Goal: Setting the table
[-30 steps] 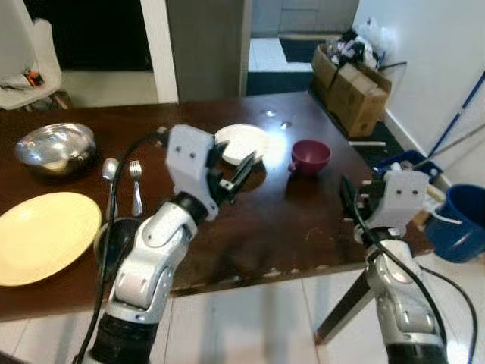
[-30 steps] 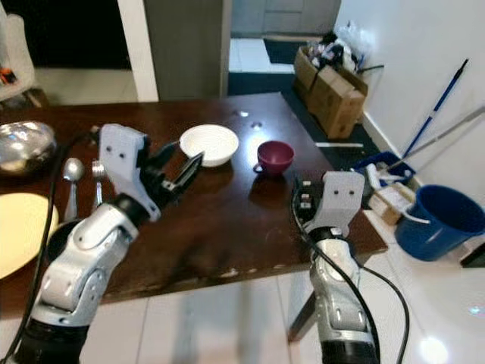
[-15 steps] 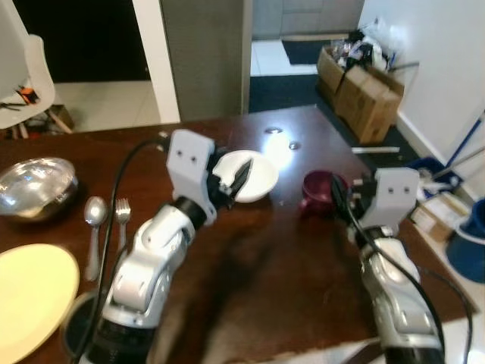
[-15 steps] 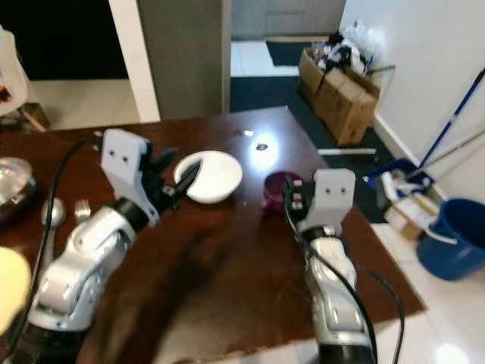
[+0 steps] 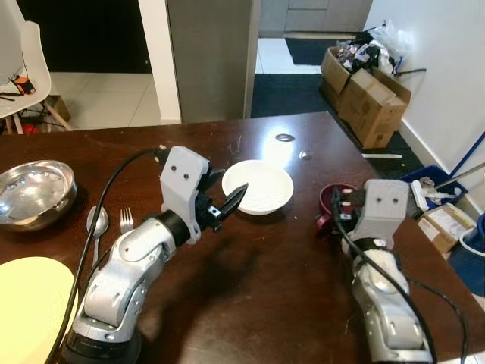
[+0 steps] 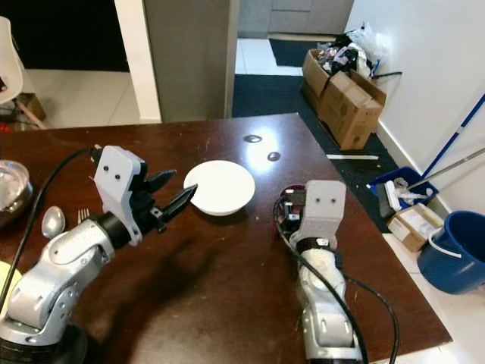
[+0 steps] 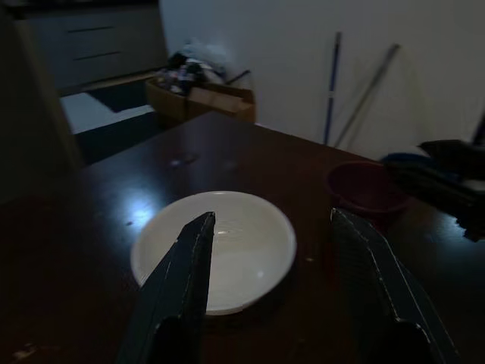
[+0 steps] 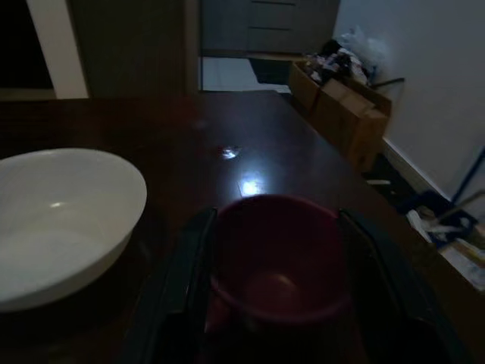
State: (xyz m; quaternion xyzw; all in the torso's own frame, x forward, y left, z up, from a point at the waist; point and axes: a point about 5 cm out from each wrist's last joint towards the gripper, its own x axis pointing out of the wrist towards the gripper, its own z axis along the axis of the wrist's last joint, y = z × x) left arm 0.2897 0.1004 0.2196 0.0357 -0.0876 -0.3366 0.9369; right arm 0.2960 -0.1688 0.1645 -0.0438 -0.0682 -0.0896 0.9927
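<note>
The dark wooden surface [image 5: 265,273] spans the frame. A white bowl [image 5: 261,186] sits at its centre. The left end effector [image 5: 221,203], fingers spread wide and empty, points at the bowl from its left. Right of centre, the right end effector [image 8: 276,303] has its parted fingers on either side of a maroon cup [image 8: 279,254].

Left claw [image 5: 224,199] fingers spread, white bowl [image 5: 258,186] just ahead, bare table [image 5: 250,280] between them. Right claw [image 8: 276,303] fingers straddle the maroon cup [image 8: 279,254], bowl close beside it. Spoon [image 5: 97,224] and fork [image 5: 126,220] sit well left.
</note>
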